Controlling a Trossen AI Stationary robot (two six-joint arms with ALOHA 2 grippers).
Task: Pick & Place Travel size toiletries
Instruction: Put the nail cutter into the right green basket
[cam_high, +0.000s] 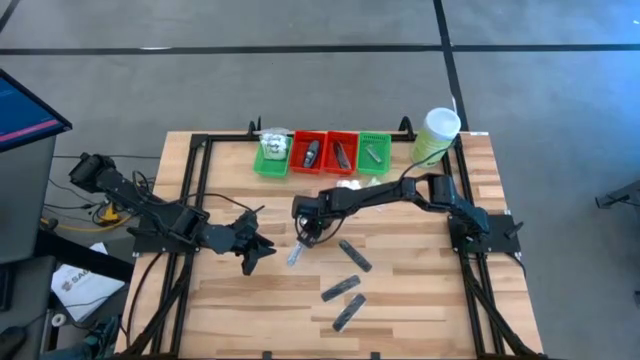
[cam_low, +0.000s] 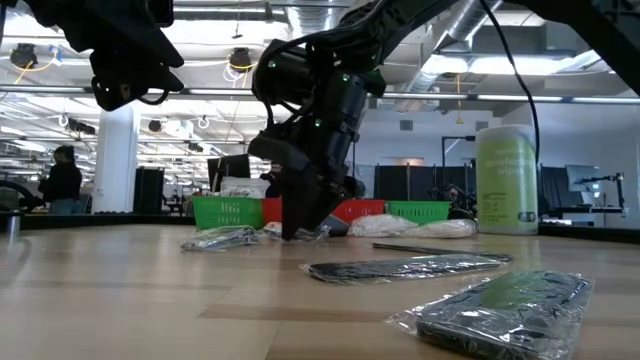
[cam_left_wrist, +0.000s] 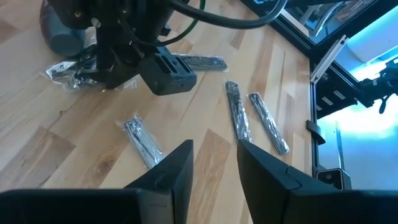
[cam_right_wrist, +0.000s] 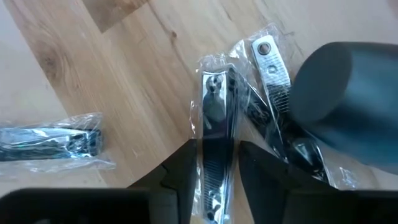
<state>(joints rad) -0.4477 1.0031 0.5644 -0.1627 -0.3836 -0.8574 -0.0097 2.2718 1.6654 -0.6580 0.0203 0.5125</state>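
Observation:
My right gripper reaches to the table's middle, pointing down at two silvery pieces in clear wrap. One wrapped piece runs between its fingers; the other lies beside it. A third silvery packet lies flat just nearer, also seen in the left wrist view. Three dark grey flat bars lie on the boards right of it. White soft packets rest by the trays. My left gripper hovers open to the left of the packets, holding nothing. My right gripper comes from above, pointing down, with its two fingers on either side of the wrapped silvery piece, along its length. The wrap's long edges meet the fingers. The piece lies flat on the table.
At the far edge stand two green trays with two red trays between them, and a tall pale green canister. A dark grey rounded body sits close beside the right fingers. Bare boards lie at the near left.

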